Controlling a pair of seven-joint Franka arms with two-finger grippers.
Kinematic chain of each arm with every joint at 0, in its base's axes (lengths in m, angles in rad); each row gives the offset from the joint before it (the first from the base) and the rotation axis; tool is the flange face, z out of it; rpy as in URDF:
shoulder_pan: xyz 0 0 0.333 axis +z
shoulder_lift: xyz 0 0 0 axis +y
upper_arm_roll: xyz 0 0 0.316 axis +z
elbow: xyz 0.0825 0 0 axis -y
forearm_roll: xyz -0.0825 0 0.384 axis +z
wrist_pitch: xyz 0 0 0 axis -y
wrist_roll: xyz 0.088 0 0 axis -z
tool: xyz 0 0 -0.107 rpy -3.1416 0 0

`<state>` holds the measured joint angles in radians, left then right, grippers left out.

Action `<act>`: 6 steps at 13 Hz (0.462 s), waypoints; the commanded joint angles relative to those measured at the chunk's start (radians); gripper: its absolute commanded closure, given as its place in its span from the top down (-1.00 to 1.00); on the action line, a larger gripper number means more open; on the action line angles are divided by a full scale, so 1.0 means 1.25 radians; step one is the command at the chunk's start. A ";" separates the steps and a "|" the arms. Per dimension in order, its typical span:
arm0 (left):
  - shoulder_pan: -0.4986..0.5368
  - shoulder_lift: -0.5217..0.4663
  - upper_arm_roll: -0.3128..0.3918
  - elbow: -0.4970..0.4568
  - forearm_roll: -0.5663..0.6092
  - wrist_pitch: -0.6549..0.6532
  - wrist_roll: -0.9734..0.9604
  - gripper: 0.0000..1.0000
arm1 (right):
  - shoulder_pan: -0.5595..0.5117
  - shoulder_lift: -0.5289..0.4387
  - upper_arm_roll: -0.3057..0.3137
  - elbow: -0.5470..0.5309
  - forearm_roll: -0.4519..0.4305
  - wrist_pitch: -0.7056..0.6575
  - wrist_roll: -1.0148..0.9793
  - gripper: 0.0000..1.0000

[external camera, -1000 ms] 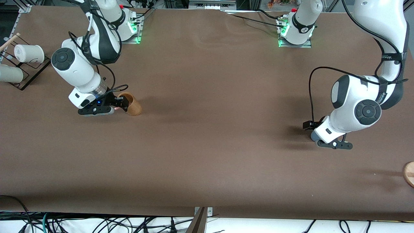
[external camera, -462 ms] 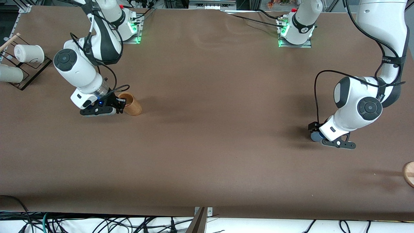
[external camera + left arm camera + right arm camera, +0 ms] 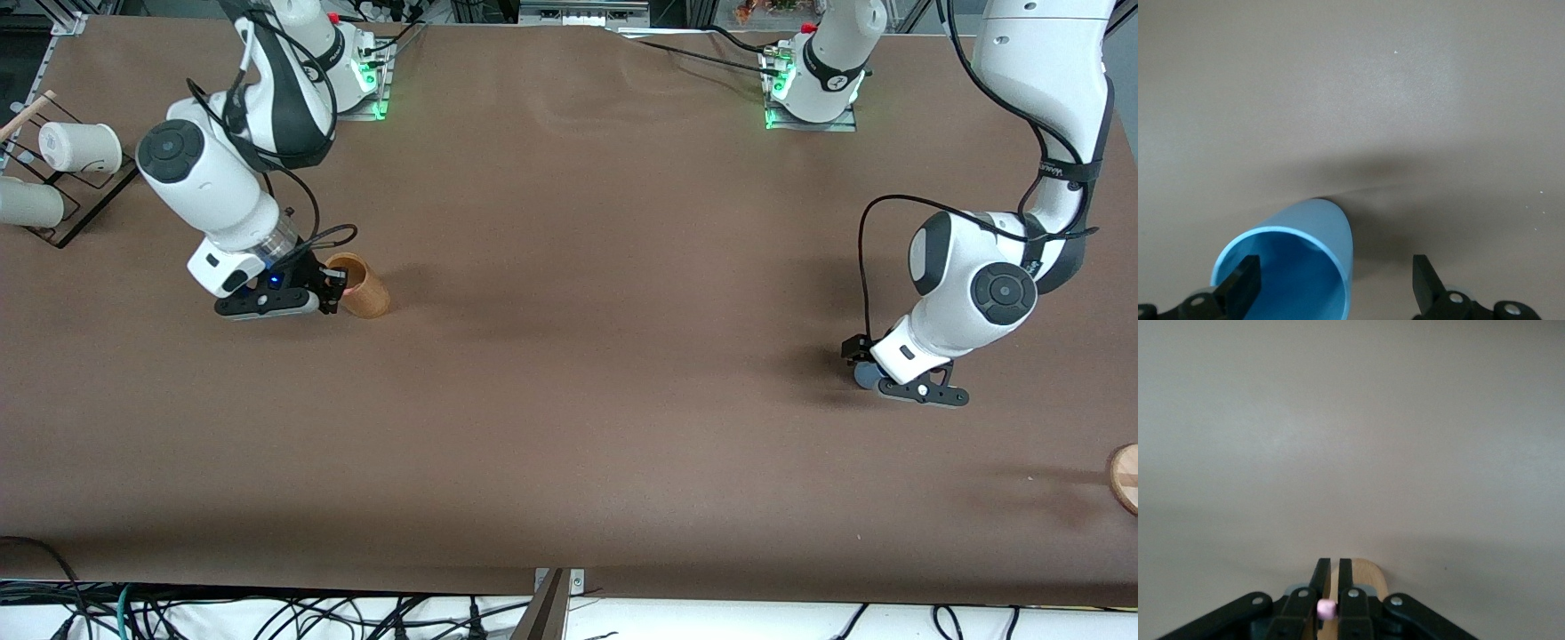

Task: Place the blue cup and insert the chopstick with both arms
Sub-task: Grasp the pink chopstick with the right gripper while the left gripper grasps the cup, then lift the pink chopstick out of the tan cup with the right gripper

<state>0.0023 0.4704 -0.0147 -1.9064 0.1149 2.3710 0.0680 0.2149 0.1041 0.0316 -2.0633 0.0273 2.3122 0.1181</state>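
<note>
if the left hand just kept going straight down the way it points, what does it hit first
Probably the blue cup: one finger of the open left hand sits inside its rim, the other outside. Below that comes the table.

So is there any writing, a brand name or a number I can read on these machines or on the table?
Left arm: small white lettering on the strap around its upper link, too small to read.
Nothing else in any view carries readable words, numbers or signs.

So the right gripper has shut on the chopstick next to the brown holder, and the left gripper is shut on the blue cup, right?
Not quite: the left gripper is open, one finger inside the blue cup, as the left wrist view shows. The right gripper is shut on the chopstick beside the brown holder.
</note>
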 commanded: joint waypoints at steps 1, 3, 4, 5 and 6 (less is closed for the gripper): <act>0.002 0.000 -0.002 -0.039 0.005 0.058 0.008 0.74 | -0.003 -0.010 0.005 0.175 -0.003 -0.191 -0.007 -1.00; 0.002 -0.001 -0.002 -0.042 0.003 0.052 0.001 -0.98 | 0.006 -0.006 0.005 0.282 -0.005 -0.304 -0.005 -1.00; 0.002 -0.002 -0.002 -0.041 -0.012 0.045 -0.002 -1.00 | 0.013 -0.002 0.005 0.320 -0.005 -0.340 -0.001 -1.00; 0.002 -0.002 -0.002 -0.040 -0.036 0.037 0.001 -1.00 | 0.013 0.012 0.004 0.335 -0.008 -0.346 -0.004 -1.00; 0.002 -0.002 -0.002 -0.038 -0.045 0.032 0.001 -1.00 | 0.010 0.021 0.003 0.334 -0.008 -0.345 -0.006 -1.00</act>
<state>0.0023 0.4816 -0.0147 -1.9447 0.0932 2.4215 0.0641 0.2283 0.0821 0.0350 -1.6889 0.0269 1.9050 0.1156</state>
